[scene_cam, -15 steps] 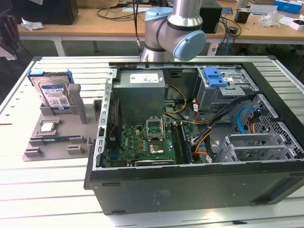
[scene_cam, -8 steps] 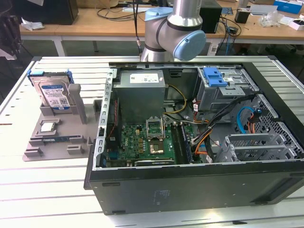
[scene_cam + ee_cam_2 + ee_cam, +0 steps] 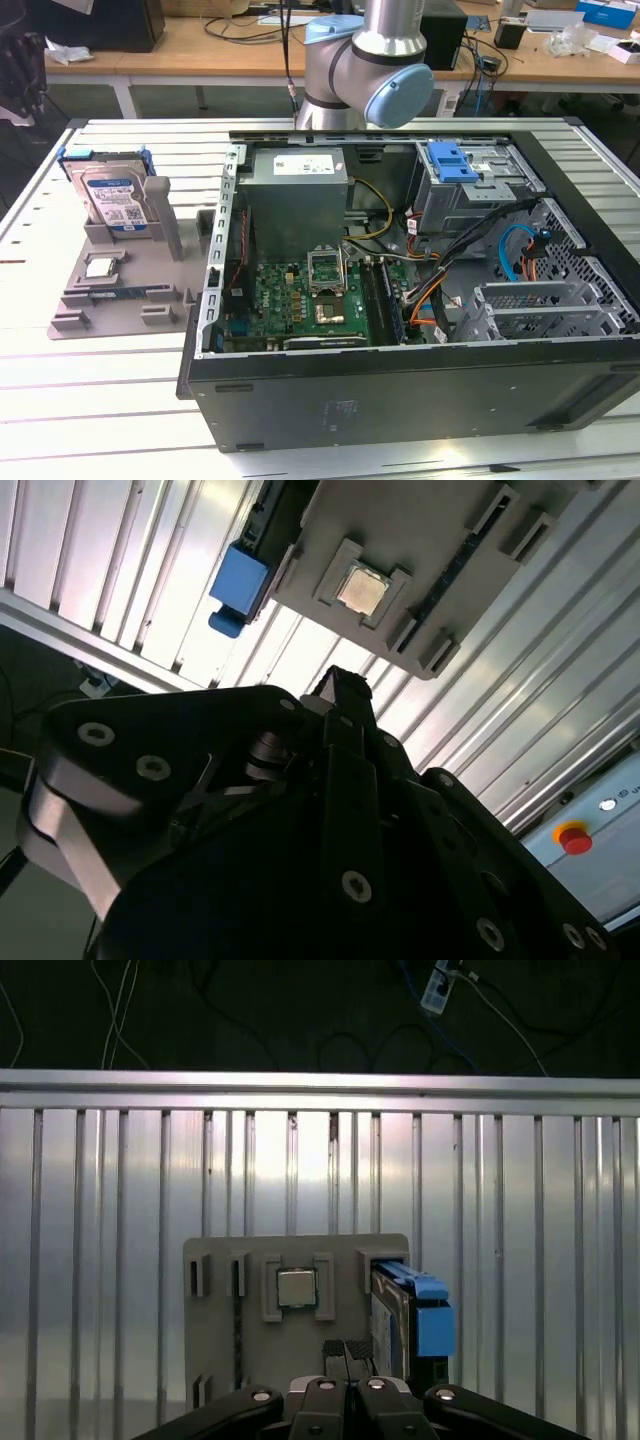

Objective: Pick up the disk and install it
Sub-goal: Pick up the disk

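On the slatted metal table [image 3: 120,400], an open computer case [image 3: 400,405] is lying on its side, taking up most of the exterior view's right. The arm [image 3: 370,60] is reaching up and out of frame behind the case. A grey holder tray [image 3: 100,310] is sitting just beside the case, on the exterior view's left.

The disk [image 3: 112,200] is standing on edge in a slot at the far end of that tray, leaning back a little, with its blue bracket wrapping around it. Inside the case, a metal drive cage [image 3: 480,195] with a blue latch [image 3: 452,162] is waiting, with cables running close by.

In the first wrist view the gripper [image 3: 347,1350] is hanging over the tray, looking down near the disk and well apart from it. It is carrying nothing that I can see, and I cannot tell how far open it is. A small square chip [image 3: 296,1287] is resting in its own pocket, near the disk.

The risks, as I judge them: the gripper is lining up between chip and disk, so a slight sideways error could bring it down on the wrong part. A grasp on the plastic bracket alone could flex or slip. The loose cables could snag the disk near the cage.
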You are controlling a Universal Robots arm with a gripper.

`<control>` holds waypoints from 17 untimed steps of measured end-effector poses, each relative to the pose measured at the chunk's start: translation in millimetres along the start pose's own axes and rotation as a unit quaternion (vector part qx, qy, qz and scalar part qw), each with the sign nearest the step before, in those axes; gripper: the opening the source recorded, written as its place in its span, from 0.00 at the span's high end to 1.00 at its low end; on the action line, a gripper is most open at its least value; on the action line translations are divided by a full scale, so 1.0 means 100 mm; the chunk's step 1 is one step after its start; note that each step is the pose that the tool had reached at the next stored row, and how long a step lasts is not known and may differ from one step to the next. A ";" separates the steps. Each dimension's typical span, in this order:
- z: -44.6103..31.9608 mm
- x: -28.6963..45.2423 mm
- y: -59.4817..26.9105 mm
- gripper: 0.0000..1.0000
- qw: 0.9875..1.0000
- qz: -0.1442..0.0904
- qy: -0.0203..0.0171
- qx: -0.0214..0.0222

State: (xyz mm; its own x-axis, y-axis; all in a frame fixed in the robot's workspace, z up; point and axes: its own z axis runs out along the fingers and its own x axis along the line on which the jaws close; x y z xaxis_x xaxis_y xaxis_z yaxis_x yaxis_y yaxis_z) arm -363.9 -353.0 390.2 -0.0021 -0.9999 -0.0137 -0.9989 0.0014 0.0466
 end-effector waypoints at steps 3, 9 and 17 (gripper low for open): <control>0.000 0.000 -0.001 0.89 1.000 0.009 0.000 0.000; 0.000 0.000 0.000 0.89 1.000 0.009 0.000 0.000; 0.000 0.000 -0.001 0.58 1.000 0.009 0.000 0.000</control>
State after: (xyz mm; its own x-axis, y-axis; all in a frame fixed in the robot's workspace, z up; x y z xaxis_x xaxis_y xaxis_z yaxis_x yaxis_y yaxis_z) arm -363.9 -353.0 390.2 -0.0197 -0.9997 -0.0127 -0.9987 0.0191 0.0465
